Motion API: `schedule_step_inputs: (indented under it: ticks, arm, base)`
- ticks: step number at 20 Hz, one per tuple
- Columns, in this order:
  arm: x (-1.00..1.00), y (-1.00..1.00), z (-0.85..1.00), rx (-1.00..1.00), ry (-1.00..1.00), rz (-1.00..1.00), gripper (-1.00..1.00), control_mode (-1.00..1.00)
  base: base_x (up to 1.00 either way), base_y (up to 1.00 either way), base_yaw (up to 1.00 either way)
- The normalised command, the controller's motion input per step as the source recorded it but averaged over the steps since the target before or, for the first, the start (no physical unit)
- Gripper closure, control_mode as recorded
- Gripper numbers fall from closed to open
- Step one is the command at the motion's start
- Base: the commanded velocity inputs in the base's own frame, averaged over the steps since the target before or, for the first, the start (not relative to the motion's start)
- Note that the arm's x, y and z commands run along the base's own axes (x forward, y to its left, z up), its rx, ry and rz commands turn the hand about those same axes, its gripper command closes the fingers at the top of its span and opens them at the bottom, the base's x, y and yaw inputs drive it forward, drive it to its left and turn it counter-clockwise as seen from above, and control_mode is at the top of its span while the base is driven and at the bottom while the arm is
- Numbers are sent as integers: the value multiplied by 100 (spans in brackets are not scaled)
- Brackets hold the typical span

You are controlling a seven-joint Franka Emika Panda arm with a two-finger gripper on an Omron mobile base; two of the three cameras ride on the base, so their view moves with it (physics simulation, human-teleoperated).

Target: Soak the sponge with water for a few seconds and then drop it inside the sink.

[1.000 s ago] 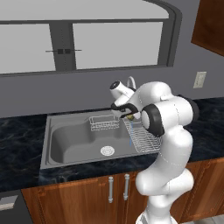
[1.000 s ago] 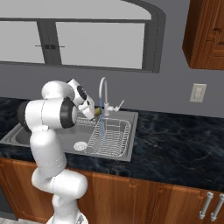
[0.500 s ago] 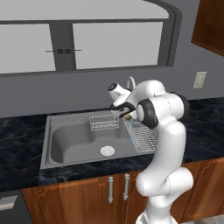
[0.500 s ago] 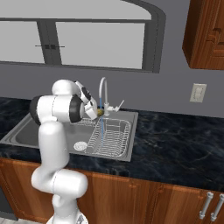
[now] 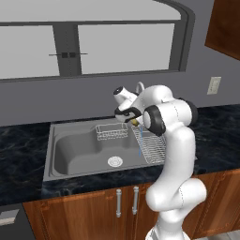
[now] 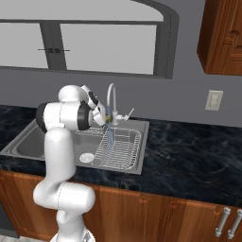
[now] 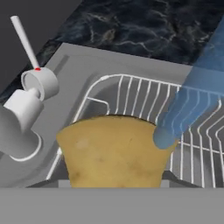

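One sponge (image 7: 114,151), one stream of water (image 7: 192,94): the end effector (image 5: 132,121) is clamped on the yellow block above the wire rack (image 6: 119,150) of the sink (image 5: 75,152), sponge's edge touching the stream by the faucet (image 6: 112,100).

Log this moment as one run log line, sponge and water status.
gripper: shut on sponge | water stream: running, touching sponge edge | position: over sink dish rack | step: soaking
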Motion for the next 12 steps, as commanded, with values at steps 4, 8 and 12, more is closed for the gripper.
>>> schedule_step_inputs:
  ticks: [4, 8, 12]
  arm:
    - [-42, -14, 0, 0, 0, 0, 100, -100]
    - [-14, -8, 0, 0, 0, 0, 100, -100]
    - [0, 0, 0, 0, 0, 0, 100, -100]
  base:
    - [0, 0, 0]
    - [0, 0, 0]
    - [0, 0, 0]
